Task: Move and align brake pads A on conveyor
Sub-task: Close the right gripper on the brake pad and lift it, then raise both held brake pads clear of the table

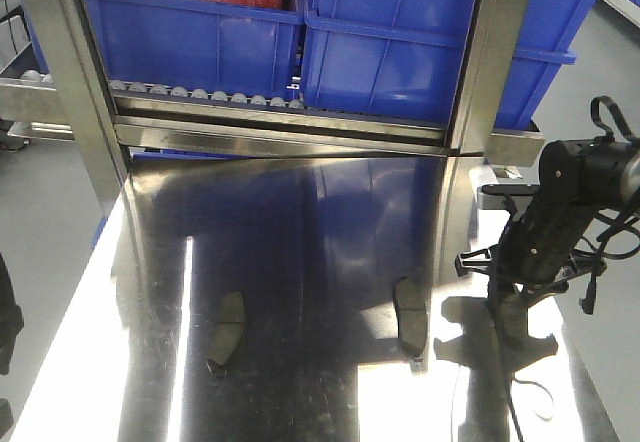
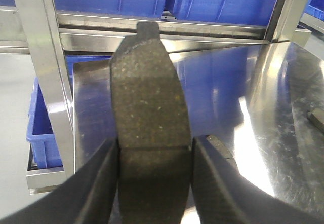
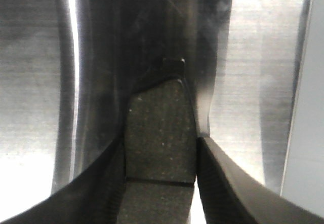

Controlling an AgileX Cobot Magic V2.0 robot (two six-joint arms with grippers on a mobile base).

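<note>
In the front view, two brake pads lie flat on the shiny steel tabletop (image 1: 300, 232): the left pad (image 1: 228, 330) at seven o'clock, the middle pad (image 1: 408, 317) at five. The right arm (image 1: 560, 212) stands at three o'clock. In the left wrist view, the left gripper (image 2: 154, 150) is clamped on a third pad (image 2: 149, 97), which points to twelve o'clock. In the right wrist view, the right gripper (image 3: 161, 145) pinches a fourth pad (image 3: 159, 117) above the steel.
</note>
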